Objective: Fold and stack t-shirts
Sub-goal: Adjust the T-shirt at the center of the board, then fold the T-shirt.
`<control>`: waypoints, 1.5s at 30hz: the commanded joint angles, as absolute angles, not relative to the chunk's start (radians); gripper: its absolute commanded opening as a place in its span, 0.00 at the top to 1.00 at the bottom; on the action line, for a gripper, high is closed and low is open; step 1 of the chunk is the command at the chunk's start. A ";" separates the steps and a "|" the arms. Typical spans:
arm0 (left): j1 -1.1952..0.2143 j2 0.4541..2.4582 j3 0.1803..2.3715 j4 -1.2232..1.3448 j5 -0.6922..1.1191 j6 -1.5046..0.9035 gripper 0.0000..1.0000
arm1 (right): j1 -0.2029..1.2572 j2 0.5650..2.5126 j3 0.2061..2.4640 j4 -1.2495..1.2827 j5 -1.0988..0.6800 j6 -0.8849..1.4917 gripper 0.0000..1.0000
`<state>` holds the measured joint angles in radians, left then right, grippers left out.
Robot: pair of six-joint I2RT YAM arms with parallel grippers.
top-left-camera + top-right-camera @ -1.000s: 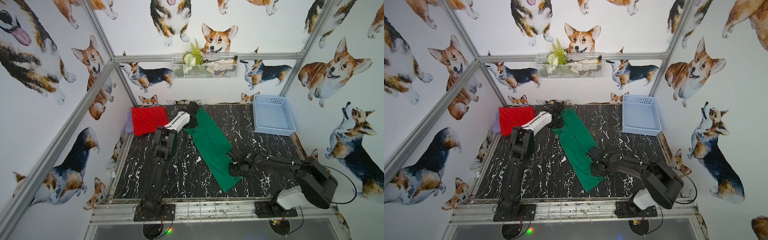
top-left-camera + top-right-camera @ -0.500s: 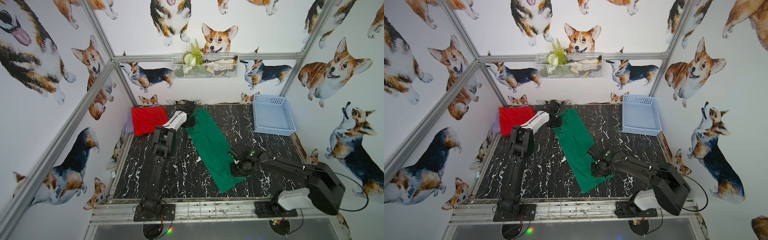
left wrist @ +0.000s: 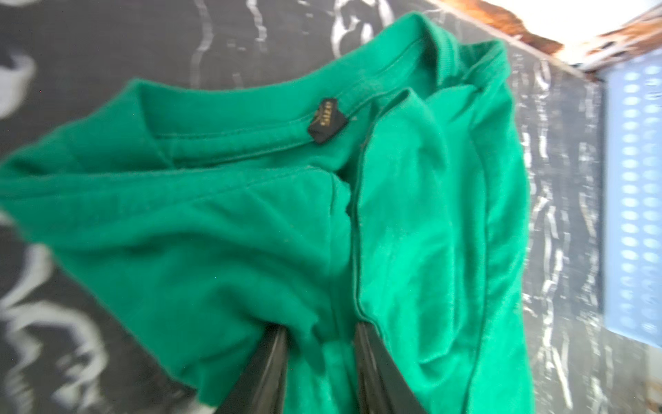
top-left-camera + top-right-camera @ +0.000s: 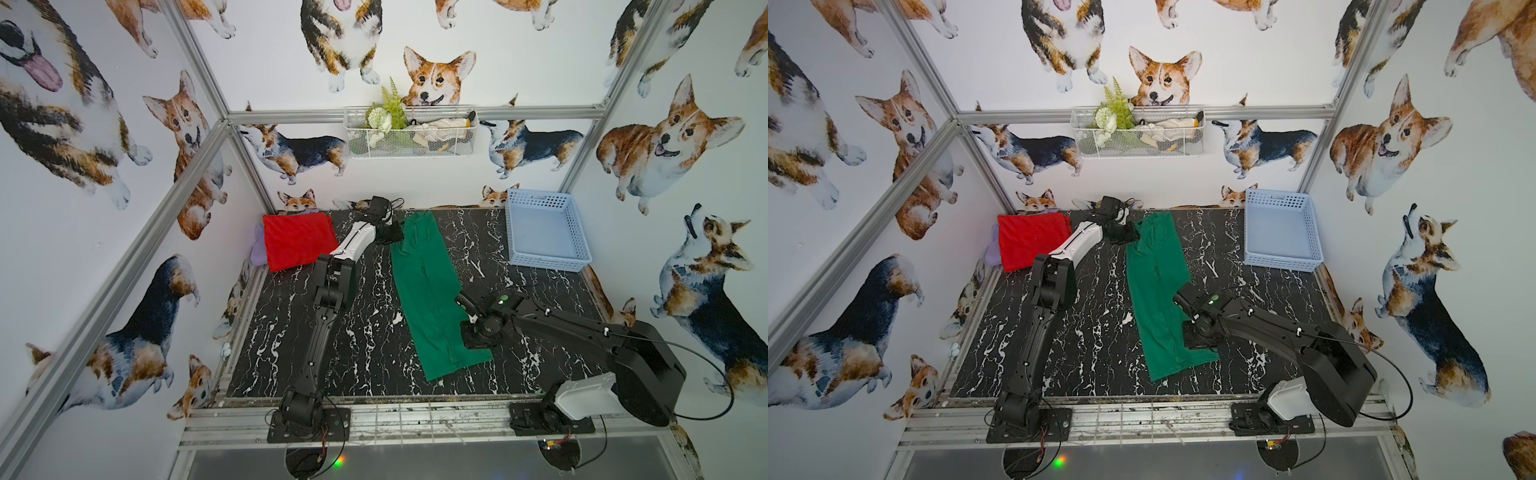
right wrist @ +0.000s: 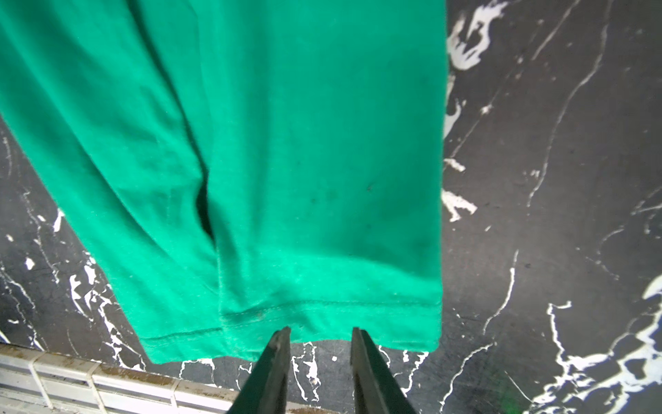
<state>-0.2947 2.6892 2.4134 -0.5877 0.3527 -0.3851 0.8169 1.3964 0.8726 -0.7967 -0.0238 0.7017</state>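
- Right gripper (image 5: pixel 320 331): jaws spread, tips at the hem of the green t-shirt (image 4: pixel 424 286), at its end farthest from the blue basket (image 4: pixel 548 262).
- Left gripper (image 3: pixel 320 328): jaws parted over the collar end, level with the basket.
- Green t-shirt: a long strip lying flat beside the basket.
- Red t-shirt (image 4: pixel 297 241): folded, beyond the green one from the basket.

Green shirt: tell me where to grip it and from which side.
Grip the hem, its near short end, coming low over the table from the base side: the shirt lies flat as a long strip, and that edge lies straight and free.
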 commanded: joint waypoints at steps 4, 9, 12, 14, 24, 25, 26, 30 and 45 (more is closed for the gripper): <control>-0.295 2.736 2.485 -0.508 0.536 -0.396 0.61 | 0.782 1.410 0.877 -0.792 -0.028 0.677 0.65; -0.296 2.629 2.387 -0.456 0.557 -0.338 0.63 | 0.764 1.418 0.876 -0.780 -0.028 0.670 0.65; -0.295 2.493 2.222 -0.474 0.405 -0.294 0.64 | 0.755 1.418 0.868 -0.763 -0.031 0.670 0.65; -0.295 2.417 2.127 -0.480 0.306 -0.287 0.64 | 0.752 1.416 0.863 -0.751 -0.031 0.671 0.65; -0.347 2.197 1.766 -0.525 0.156 -0.412 0.70 | 0.723 1.364 0.808 -0.718 -0.016 0.680 0.62; -0.369 2.160 1.699 -0.503 0.145 -0.417 0.70 | 0.710 1.370 0.803 -0.706 -0.028 0.675 0.62; -0.393 2.124 1.635 -0.483 0.144 -0.421 0.71 | 0.695 1.385 0.801 -0.687 -0.047 0.663 0.62; -0.485 1.963 1.386 -0.419 0.122 -0.503 0.71 | 0.687 1.474 0.821 -0.652 -0.089 0.640 0.64; -0.990 1.264 0.745 -0.447 -0.147 -0.892 0.66 | 0.685 1.320 0.738 -0.686 -0.081 0.649 0.60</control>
<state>-0.9234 1.3697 0.8440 -0.4225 -0.0349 -0.7483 0.6868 1.3643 0.7601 -0.6586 -0.1299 0.6537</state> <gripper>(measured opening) 0.329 0.408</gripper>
